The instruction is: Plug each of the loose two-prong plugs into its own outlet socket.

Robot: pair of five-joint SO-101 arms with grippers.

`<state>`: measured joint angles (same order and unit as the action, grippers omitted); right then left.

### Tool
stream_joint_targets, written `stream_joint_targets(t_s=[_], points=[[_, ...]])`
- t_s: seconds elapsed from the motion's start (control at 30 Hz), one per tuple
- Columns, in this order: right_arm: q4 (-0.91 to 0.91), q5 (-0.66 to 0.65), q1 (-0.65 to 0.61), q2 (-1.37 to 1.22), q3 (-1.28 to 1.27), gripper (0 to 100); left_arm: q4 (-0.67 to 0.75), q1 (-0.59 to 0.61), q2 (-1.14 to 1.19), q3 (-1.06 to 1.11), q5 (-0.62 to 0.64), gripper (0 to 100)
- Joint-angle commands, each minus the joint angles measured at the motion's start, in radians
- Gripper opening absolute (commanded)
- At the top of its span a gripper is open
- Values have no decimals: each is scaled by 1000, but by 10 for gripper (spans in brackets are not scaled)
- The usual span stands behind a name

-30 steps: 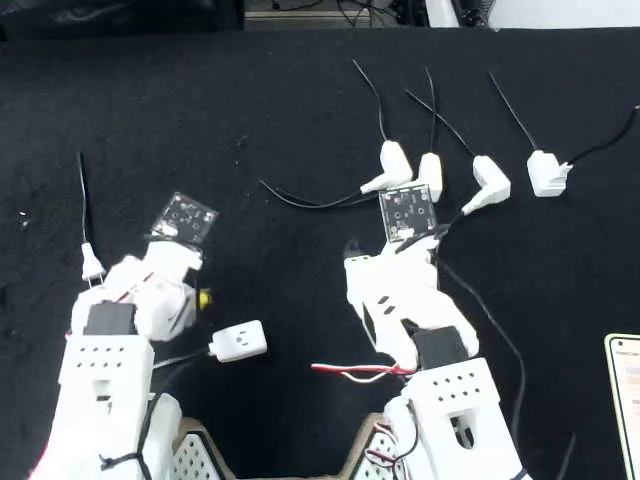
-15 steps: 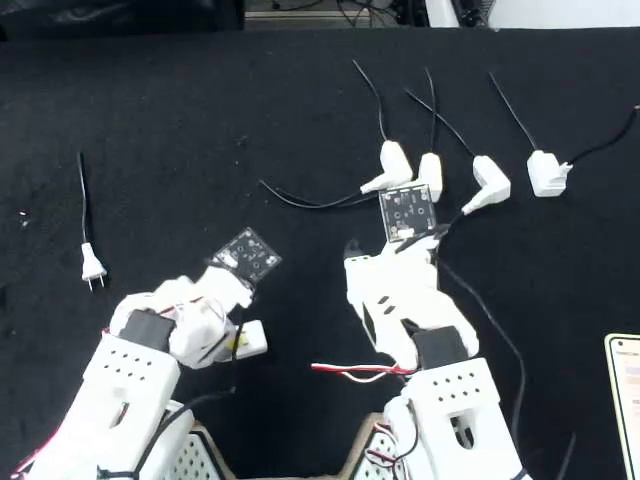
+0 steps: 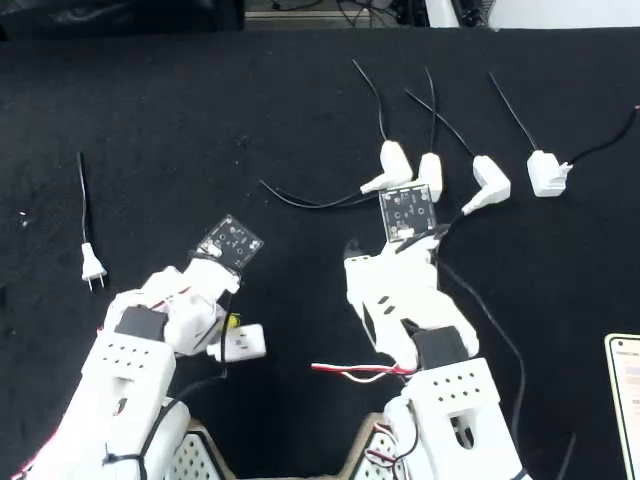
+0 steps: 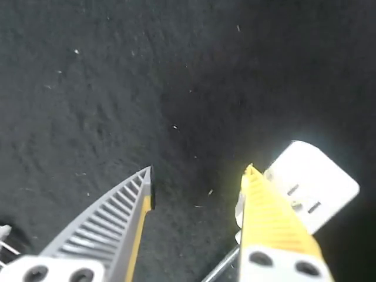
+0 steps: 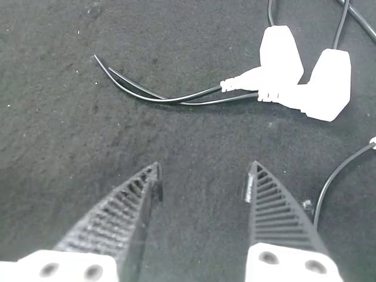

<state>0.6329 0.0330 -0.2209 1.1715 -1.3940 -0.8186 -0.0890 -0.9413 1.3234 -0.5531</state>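
Though ungrasped, socket (image 4: 312, 183) just beside gripper (image 4: 198, 172).

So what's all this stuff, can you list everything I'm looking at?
Table: one, black cloth top, under everything.
Loose plug: one, white with a black cord, out on the left arm's side.
Lone socket: one, white, close beside the left arm.
Socket pieces: four, white with black cords, in a row at the far side, ahead of the right arm.
Card: one, pale, at the table's edge on the right arm's side.
Left end effector: one, grey and yellow, open, next to the lone socket.
Right end effector: one, grey, open, over bare cloth short of the socket pieces.
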Motion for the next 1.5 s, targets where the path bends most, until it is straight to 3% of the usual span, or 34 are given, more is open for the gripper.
stream_joint_targets(t_s=[0.0, 0.13, 0.27, 0.4, 0.5, 1.07, 1.47], points=[[-31, -3, 21, 16, 13, 222, 41, 18, 97, -65, -9, 242], [-31, -3, 21, 16, 12, 222, -23, 47, 204, -206, -6, 242], [-31, -3, 21, 16, 12, 222, -270, 65, 219, -398, -9, 242], [-31, -3, 21, 16, 12, 222, -479, -27, 233, -492, -46, 242], [-31, -3, 21, 16, 12, 222, -525, -116, 235, -481, -89, 242], [-31, -3, 21, 16, 12, 222, -242, -134, 568, -473, -32, 242], [-31, -3, 21, 16, 12, 222, -17, 51, 746, -506, -37, 242]])
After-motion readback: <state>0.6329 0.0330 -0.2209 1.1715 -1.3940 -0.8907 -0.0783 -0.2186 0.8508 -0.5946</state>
